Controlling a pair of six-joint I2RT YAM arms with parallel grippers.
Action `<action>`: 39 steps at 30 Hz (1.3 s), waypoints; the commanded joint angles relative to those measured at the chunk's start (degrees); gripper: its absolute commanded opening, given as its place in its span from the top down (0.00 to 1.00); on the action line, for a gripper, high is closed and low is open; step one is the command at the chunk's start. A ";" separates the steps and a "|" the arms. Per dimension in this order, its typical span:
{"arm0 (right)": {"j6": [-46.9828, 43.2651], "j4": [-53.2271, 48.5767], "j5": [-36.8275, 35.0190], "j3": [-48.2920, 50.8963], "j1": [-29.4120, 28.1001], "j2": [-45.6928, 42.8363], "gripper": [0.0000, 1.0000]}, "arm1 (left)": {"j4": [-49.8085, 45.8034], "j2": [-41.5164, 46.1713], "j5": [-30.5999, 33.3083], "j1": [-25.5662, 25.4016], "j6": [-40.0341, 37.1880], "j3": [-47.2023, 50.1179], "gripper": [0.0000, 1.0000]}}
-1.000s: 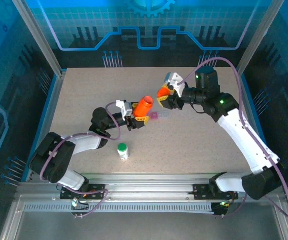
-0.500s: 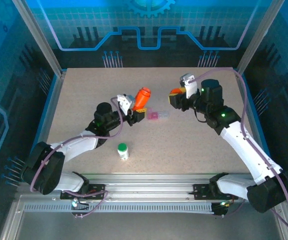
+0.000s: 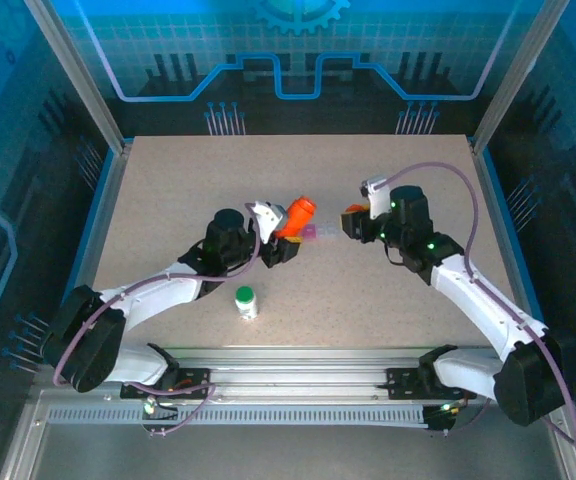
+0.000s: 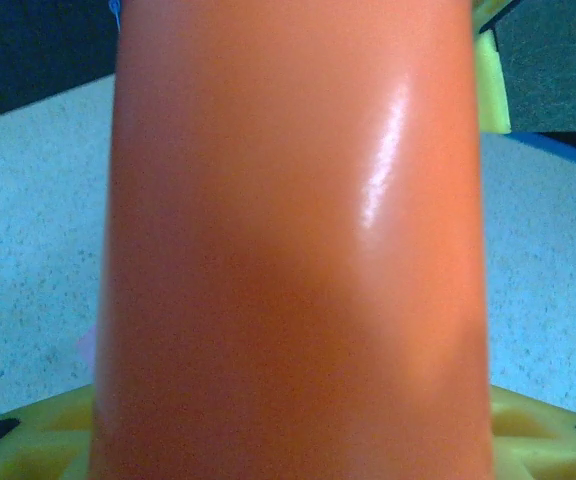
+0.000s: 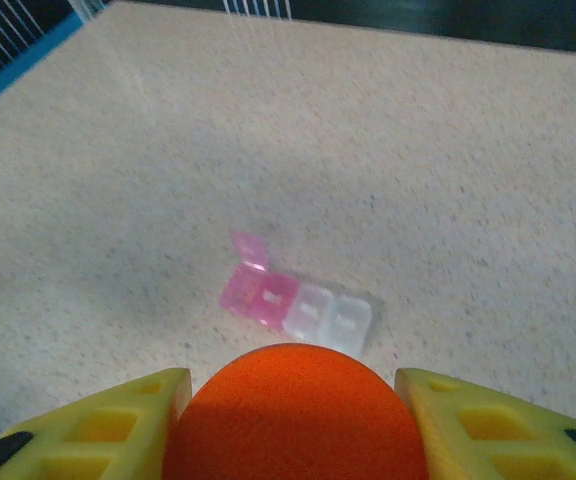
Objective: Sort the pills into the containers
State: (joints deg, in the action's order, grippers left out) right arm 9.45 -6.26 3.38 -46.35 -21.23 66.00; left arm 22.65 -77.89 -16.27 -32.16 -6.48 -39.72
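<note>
My left gripper (image 3: pixel 284 236) is shut on the all-orange bottle (image 3: pixel 298 213), which tilts toward the table's centre. In the left wrist view the orange bottle (image 4: pixel 298 240) stands close up between yellow fingers (image 4: pixel 38 445). My right gripper (image 3: pixel 354 219) is shut on a round orange cap (image 5: pixel 298 415), held between its yellow fingertips (image 5: pixel 118 420). Between the two grippers lies a small pill box (image 5: pixel 296 300) with pink and clear compartments, its pink lid (image 5: pixel 251 250) flipped open; in the top view the pill box (image 3: pixel 315 231) sits just right of the bottle. The pills are hidden.
A white bottle with a green cap (image 3: pixel 246 302) stands upright near the front, below my left arm. The speckled table (image 3: pixel 168 190) is bounded by blue rails at the sides and a metal frame at the near edge.
The left gripper carried the orange bottle down, tilting it further. The right gripper brought the cap right and lower, closer to the table.
</note>
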 commanded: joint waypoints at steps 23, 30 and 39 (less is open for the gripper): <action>5.53 12.98 1.44 6.89 1.21 -0.39 1.00 | -22.79 -11.77 0.06 3.43 -8.29 -11.19 1.00; 6.30 13.01 3.29 6.71 1.26 0.63 1.00 | -30.30 -13.18 3.32 3.37 -10.43 -14.80 1.00; 6.89 13.00 4.62 6.71 1.20 0.19 1.00 | -34.99 -17.21 7.86 3.64 -13.20 -18.60 1.00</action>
State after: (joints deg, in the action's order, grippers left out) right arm 15.51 4.86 6.70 -39.62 -20.82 66.54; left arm -9.47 -93.80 -10.24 -28.97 -17.63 -56.12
